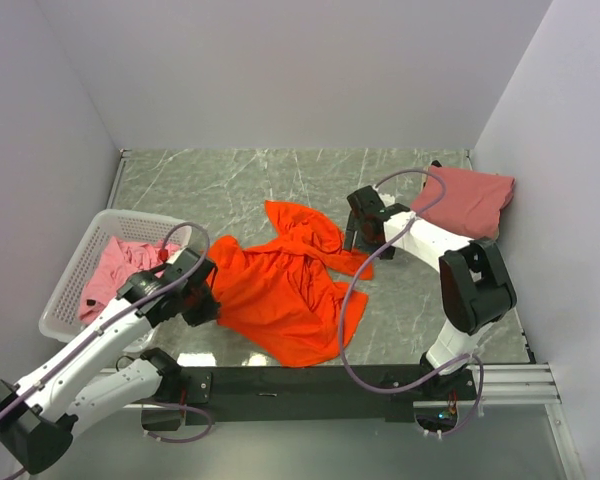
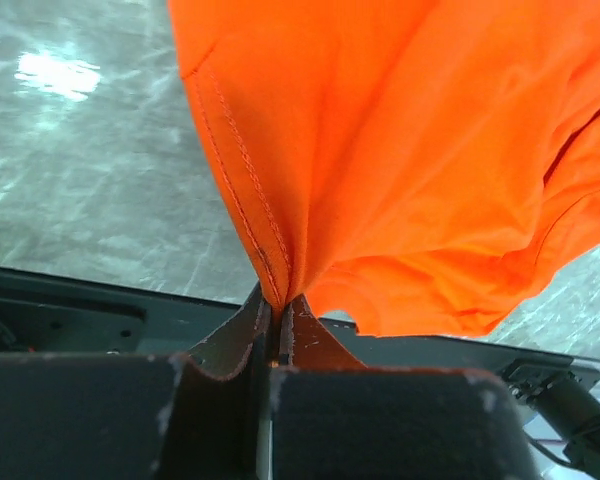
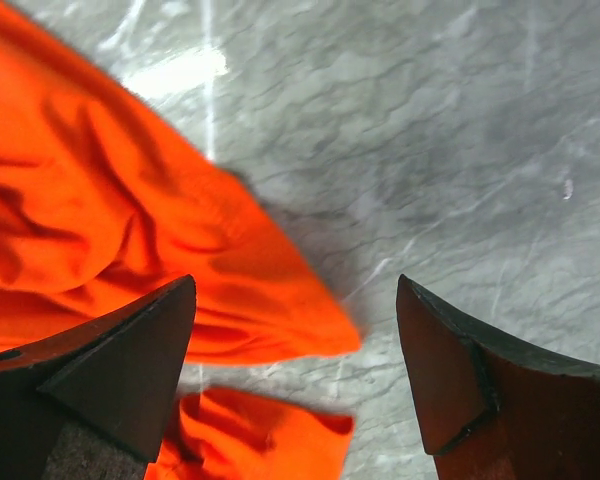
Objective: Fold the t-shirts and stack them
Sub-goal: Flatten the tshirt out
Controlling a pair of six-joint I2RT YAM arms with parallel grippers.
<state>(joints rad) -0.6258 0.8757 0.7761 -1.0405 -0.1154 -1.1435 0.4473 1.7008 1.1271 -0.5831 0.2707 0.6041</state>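
The bright orange t-shirt (image 1: 285,290) lies crumpled on the marble table, spread from centre toward the near edge. My left gripper (image 1: 212,300) is shut on its left hem; in the left wrist view the orange cloth (image 2: 400,170) rises out of the closed jaws (image 2: 278,310). My right gripper (image 1: 352,240) is open and empty above the shirt's right edge; the orange cloth (image 3: 130,240) lies under its left finger. A folded dusty salmon-pink t-shirt (image 1: 472,200) lies at the far right. A lighter pink t-shirt (image 1: 120,270) lies in the basket.
The white perforated basket (image 1: 75,265) stands at the left edge of the table, close to my left arm. Grey walls close in the left, back and right sides. The black rail (image 1: 310,380) runs along the near edge.
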